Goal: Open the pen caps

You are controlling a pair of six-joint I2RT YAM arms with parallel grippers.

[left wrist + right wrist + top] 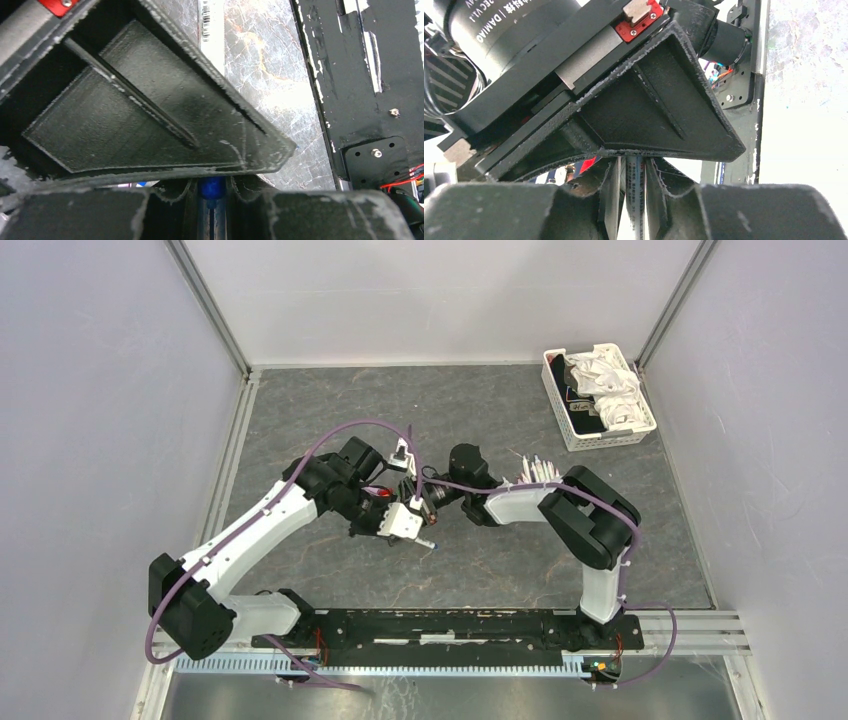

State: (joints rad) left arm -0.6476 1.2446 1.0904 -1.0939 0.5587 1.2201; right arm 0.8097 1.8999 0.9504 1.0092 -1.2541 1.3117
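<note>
My two grippers meet over the middle of the table. In the left wrist view my left gripper [212, 184] is shut on a stubby blue pen cap [212, 188]. The cap's far end lies against the broad black finger [150, 100] of the other gripper. In the right wrist view my right gripper [634, 167] is slightly open around a slim white printed pen barrel [634, 187] that runs along its fingers. From above, the left gripper [420, 522] and right gripper [437, 498] nearly touch, and a short pen end with a blue tip [431, 543] pokes out below them.
A bunch of white pens [535, 473] with coloured ends lies beside the right forearm. A white slotted basket [575, 433] holding crumpled white material stands at the back right. The black base rail [450, 625] runs along the near edge.
</note>
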